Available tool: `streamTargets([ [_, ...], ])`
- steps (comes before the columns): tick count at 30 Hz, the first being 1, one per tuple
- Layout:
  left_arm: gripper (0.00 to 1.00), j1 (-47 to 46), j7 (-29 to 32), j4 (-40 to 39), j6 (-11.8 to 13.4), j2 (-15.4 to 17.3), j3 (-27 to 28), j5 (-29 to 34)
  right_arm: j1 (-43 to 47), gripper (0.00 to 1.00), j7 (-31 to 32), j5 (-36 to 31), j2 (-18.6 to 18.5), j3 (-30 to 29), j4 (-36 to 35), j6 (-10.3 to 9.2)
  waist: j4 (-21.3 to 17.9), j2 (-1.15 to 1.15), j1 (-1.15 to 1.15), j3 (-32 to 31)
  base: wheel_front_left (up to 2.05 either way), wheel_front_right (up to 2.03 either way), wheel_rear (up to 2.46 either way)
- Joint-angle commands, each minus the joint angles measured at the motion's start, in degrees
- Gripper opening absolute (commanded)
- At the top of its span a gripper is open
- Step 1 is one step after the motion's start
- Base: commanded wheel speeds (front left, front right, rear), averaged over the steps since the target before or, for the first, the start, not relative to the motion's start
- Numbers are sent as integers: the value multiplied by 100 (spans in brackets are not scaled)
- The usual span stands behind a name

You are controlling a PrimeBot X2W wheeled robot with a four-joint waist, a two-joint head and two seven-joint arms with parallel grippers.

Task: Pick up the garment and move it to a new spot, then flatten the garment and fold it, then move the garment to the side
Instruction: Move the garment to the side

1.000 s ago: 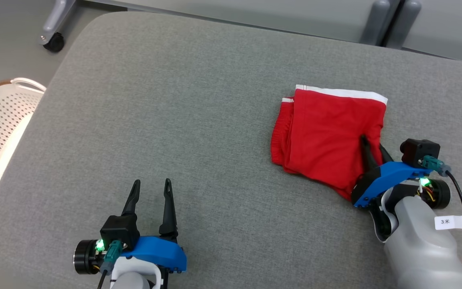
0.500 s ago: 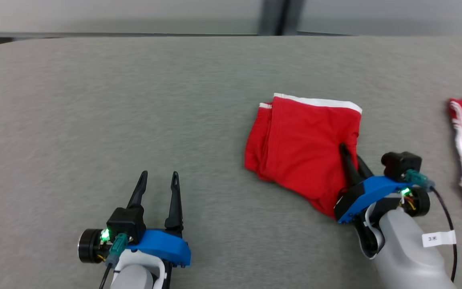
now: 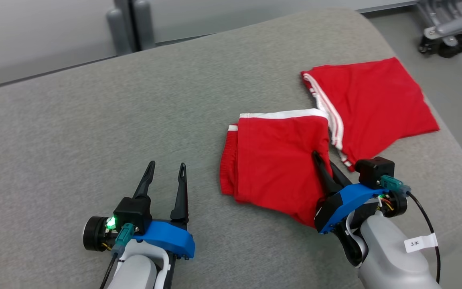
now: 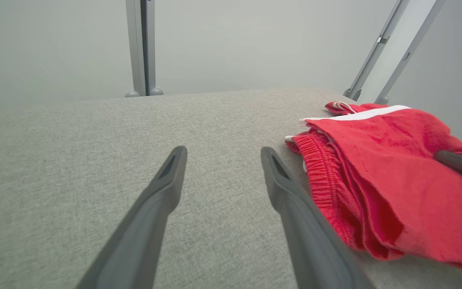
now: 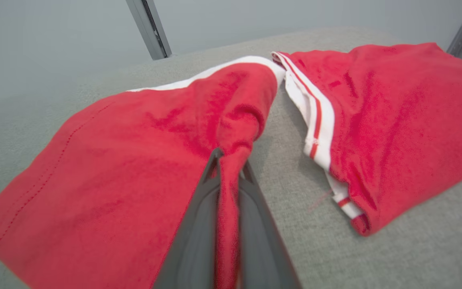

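The garment (image 3: pixel 271 160), red shorts with a white waistband, lies folded on the grey padded table (image 3: pixel 94 132), right of centre. My right gripper (image 3: pixel 322 158) is shut on a pinched ridge of the shorts' right edge. The right wrist view shows the red cloth (image 5: pixel 126 160) bunched between the two fingers of that gripper (image 5: pixel 230 158). My left gripper (image 3: pixel 167 164) stands open over bare table to the garment's left, holding nothing. In the left wrist view the open left gripper (image 4: pixel 223 151) has the garment (image 4: pixel 395 172) just to its right.
A second red garment (image 3: pixel 375 100) with white side stripes lies flat by the table's right edge, close to the held one; it also appears as the striped cloth (image 5: pixel 395 104). A castor (image 3: pixel 443 40) stands on the floor beyond. Grey posts (image 3: pixel 130 24) rise behind the table.
The head camera has swung to the right, bringing the second red garment and the table's right edge into view. My right gripper has closed on the shorts' edge. The left gripper stays open.
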Motion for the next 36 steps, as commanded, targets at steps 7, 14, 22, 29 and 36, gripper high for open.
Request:
streamTargets([
  [7, 100, -143, -13, 101, -79, 8, 9, 98, -297, 0, -5, -322, -111, 73, 128, 0, -264, -1, 1, 9, 0, 0, 0],
  [14, 100, -203, -13, 171, -59, 9, 79, 59, -1026, 0, -5, -838, -738, -112, 554, 0, 97, -1, 1, 236, 0, 0, 0],
  [22, 100, -281, -13, 215, -147, 4, 184, 257, -1817, 0, -4, -1765, -1887, -687, 1484, 0, 733, -1, 1, 484, 0, 0, 0],
  [29, 100, -288, -13, 160, -139, 2, 165, 252, -2027, 100, -5, -2639, -2482, -1889, 1982, -1, 1079, -1, 1, 618, 0, 0, 0],
  [36, 100, -230, -13, 145, -65, 1, 241, 255, -1640, 100, -5, -3375, -1780, -3513, 780, 0, 1101, -1, 1, 511, 0, 0, 0],
])
